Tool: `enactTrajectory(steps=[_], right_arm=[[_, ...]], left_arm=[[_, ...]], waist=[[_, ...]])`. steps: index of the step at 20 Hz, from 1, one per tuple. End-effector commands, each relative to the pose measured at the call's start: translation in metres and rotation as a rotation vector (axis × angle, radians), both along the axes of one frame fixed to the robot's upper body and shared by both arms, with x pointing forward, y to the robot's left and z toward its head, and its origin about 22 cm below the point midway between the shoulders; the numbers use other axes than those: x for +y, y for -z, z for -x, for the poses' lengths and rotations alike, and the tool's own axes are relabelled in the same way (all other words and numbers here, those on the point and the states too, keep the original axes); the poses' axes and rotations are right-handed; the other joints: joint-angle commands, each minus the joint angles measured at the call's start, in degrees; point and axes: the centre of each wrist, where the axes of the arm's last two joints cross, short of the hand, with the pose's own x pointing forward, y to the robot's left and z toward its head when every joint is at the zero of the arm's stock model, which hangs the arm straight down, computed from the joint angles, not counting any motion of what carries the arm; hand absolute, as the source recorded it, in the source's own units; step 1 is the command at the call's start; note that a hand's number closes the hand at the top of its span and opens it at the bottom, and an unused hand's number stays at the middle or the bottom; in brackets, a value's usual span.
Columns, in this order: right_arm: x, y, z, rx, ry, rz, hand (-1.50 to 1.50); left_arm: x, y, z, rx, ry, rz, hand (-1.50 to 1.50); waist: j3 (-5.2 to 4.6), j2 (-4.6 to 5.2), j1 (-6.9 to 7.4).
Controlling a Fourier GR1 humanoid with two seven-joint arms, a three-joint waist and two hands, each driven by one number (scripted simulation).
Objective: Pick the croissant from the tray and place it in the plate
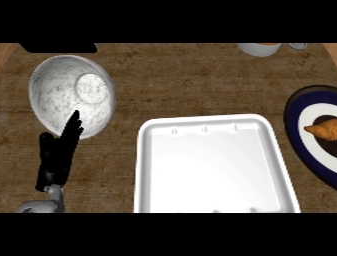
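Observation:
The golden-brown croissant [332, 128] lies on the dark blue and white plate [310, 152] at the right edge of the head view. The white tray [214, 165] sits in the lower middle with nothing on it. My left hand [59, 155] shows at the lower left, fingers straight and pointing up, resting in front of a marbled bowl and well left of the tray. My right hand does not show anywhere.
A white-grey marbled bowl [71, 95] stands at the upper left. A cup [263, 48] sits at the top right edge. A black object [59, 47] lies at the top left. Lighter wooden borders run along both sides of the counter.

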Motion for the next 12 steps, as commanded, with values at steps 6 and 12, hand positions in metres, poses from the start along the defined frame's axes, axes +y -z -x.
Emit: enactTrajectory(steps=[6,12], right_arm=[[-0.019,-0.003,0.017,-0.022,0.025,0.036,-1.5],[-0.04,-0.019,0.033,-0.02,0.074,0.036,-1.5]], left_arm=[[0.014,-0.01,-0.002,-0.003,0.003,-0.005,0.0],[0.006,0.013,0.001,-0.005,0.016,-0.001,0.0]], waist=[[0.05,0.07,0.22],[0.17,0.44,0.64]])
